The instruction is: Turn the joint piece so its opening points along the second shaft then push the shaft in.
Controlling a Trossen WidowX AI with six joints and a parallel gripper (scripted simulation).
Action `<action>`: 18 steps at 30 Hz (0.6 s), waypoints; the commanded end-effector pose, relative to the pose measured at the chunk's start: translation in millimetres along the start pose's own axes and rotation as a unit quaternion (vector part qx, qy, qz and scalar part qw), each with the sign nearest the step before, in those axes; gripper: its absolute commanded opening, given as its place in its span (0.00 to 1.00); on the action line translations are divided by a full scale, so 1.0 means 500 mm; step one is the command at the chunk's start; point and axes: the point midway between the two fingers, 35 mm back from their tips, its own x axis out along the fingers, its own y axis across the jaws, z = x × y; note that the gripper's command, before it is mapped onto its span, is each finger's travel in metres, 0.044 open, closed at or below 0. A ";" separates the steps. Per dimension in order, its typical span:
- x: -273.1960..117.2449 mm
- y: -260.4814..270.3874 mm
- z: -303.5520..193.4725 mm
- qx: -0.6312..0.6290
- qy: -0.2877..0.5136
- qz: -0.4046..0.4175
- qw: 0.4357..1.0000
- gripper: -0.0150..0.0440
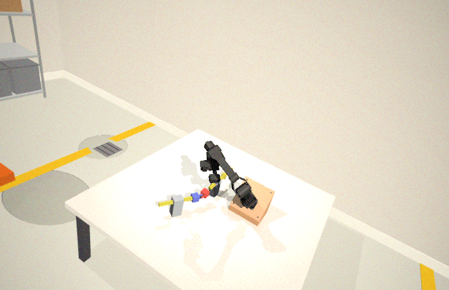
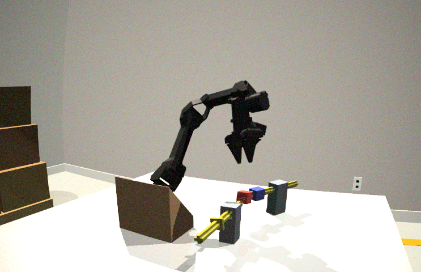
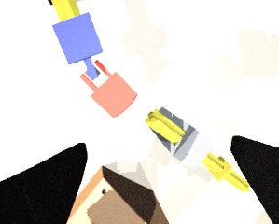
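Gripper is raised above both shafts, fingers pointing down. Jaws are apart, with nothing clamped between them — no contact with the joint piece or shafts.

Red joint piece is carried by its hinge on the blue piece, at the end of the first yellow shaft. That shaft is held in the first grey block. In the wrist view, two red prongs are seen either side of the blue link.

Second yellow shaft is set through the second grey block, at an angle to the first. Its square collar is located on the side of the block away from the red piece. Red piece is turned roughly toward the second shaft's near end; exact alignment cannot be told. A gap is seen between the two in the wrist view — shaft not inserted.

Both blocks are stood upright on the white table. Arm is mounted on the brown sloped base, near the second block.
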 end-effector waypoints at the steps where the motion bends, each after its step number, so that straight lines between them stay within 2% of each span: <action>1: -0.008 0.002 0.000 0.013 -0.003 0.000 1.000 1.00; 9: 0.067 -0.076 -0.100 0.005 0.021 0.088 0.996 1.00; 18: 0.070 -0.077 -0.103 0.040 0.026 0.089 0.995 1.00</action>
